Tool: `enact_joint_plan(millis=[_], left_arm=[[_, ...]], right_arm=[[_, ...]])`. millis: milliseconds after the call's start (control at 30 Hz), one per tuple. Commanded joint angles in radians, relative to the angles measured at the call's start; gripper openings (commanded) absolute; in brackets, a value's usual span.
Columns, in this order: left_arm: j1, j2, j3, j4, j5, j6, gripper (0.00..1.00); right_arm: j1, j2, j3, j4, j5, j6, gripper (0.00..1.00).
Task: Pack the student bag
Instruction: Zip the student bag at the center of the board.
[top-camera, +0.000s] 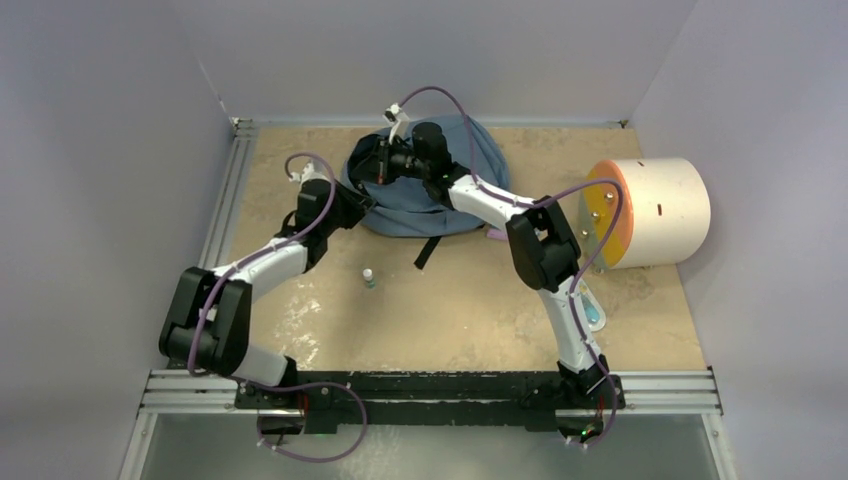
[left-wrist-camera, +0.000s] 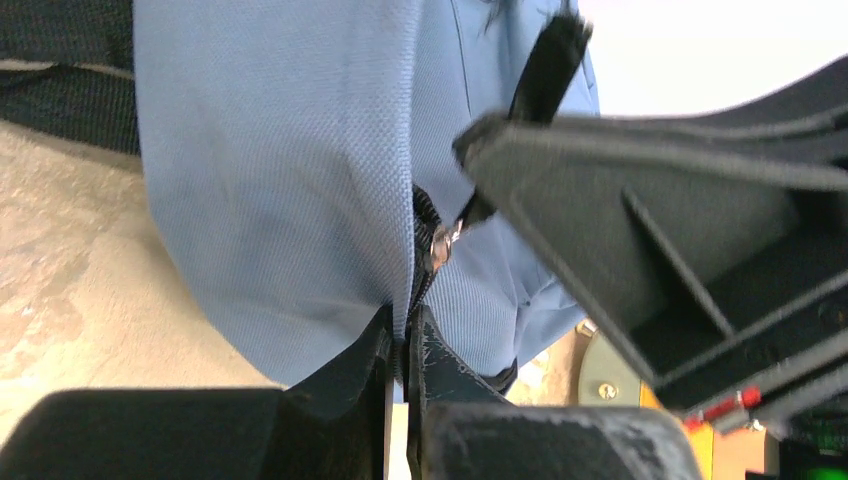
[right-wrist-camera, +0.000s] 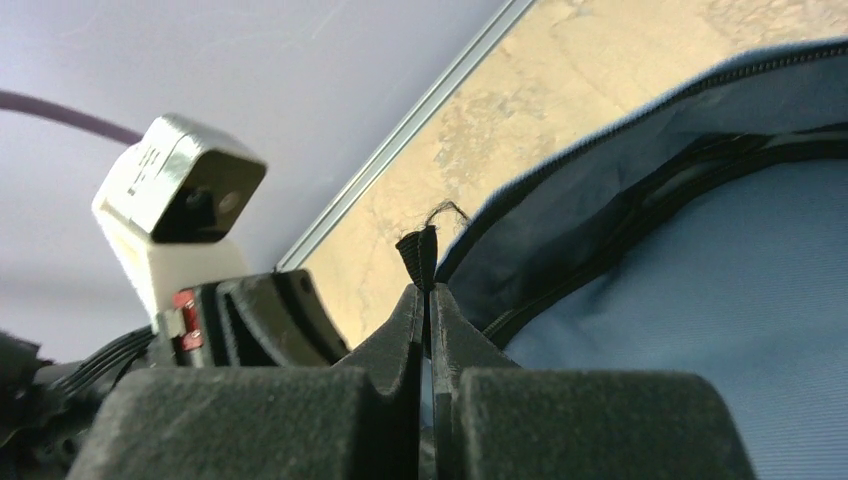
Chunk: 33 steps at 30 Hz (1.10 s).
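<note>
The grey-blue student bag (top-camera: 420, 215) lies at the back middle of the table, black strap trailing toward me. My left gripper (top-camera: 362, 200) is at the bag's left edge; in the left wrist view it (left-wrist-camera: 405, 325) is shut on the bag's fabric (left-wrist-camera: 280, 180) along the zipper line, just below the metal slider (left-wrist-camera: 440, 245). My right gripper (top-camera: 385, 160) is over the bag's upper left. In the right wrist view it (right-wrist-camera: 427, 295) is shut on a black zipper pull tab (right-wrist-camera: 420, 255). The zipper is partly open there, showing the darker lining (right-wrist-camera: 560, 230).
A small bottle (top-camera: 368, 277) stands on the table in front of the bag. A white cylinder with an orange face (top-camera: 655, 210) lies at the right. A teal and white item (top-camera: 593, 312) lies beside the right arm. The metal rail (right-wrist-camera: 400, 155) and the walls are just behind the bag.
</note>
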Motion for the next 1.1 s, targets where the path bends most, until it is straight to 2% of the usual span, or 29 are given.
enact_joint_plan(millis=[0, 300, 767, 1067], left_arm=[[-0.021, -0.088, -0.075, -0.061, 0.045, 0.043, 0.0], [-0.021, -0.197, -0.124, -0.163, 0.003, 0.119, 0.0], [-0.021, -0.218, -0.116, -0.218, 0.002, 0.138, 0.0], [-0.021, -0.254, -0.114, -0.264, 0.0, 0.148, 0.0]], right_arm=[[-0.008, -0.04, 0.026, 0.16, 0.119, -0.024, 0.0], [-0.055, 0.057, 0.126, 0.289, 0.166, 0.097, 0.0], [-0.148, 0.178, 0.24, 0.202, 0.373, 0.091, 0.0], [-0.216, 0.268, 0.3, 0.207, 0.391, 0.096, 0.0]])
